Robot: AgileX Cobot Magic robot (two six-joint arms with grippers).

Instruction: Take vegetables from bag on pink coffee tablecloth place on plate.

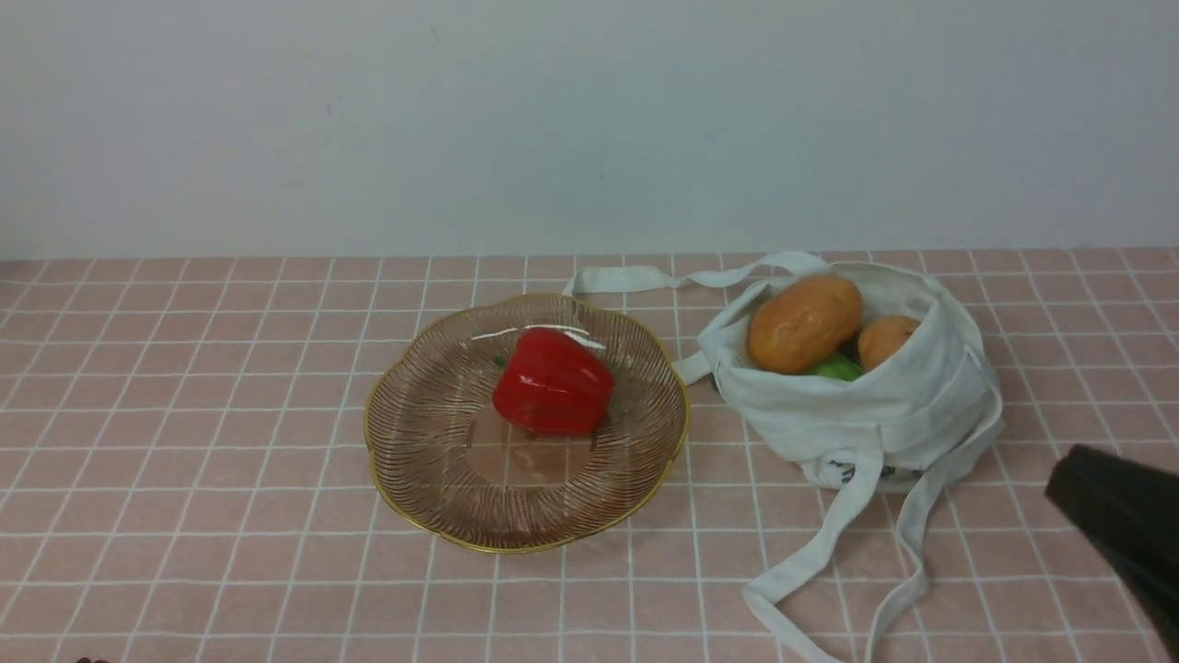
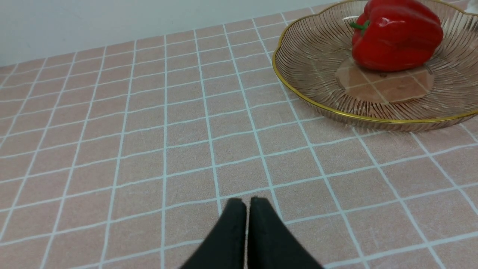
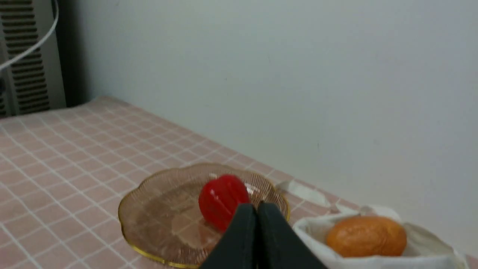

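Note:
A red bell pepper (image 1: 552, 383) lies in the gold-rimmed plate (image 1: 405, 479) on the pink grid tablecloth (image 1: 184, 414). To its right the off-white bag (image 1: 903, 414) holds two tan-orange lumps (image 1: 803, 322) (image 1: 886, 339) and a small green piece (image 1: 836, 368). My right gripper (image 3: 257, 206) is shut and empty, raised near the bag; in the front view only its dark body (image 1: 1119, 525) shows at the lower right. My left gripper (image 2: 247, 201) is shut and empty over bare cloth, apart from the plate (image 2: 298, 93) and pepper (image 2: 396, 35).
The bag's long straps (image 1: 829, 552) trail on the cloth toward the front edge, and one strap (image 1: 645, 278) lies behind the plate. A pale wall stands along the table's far edge. A dark vent panel (image 3: 26, 56) shows in the right wrist view.

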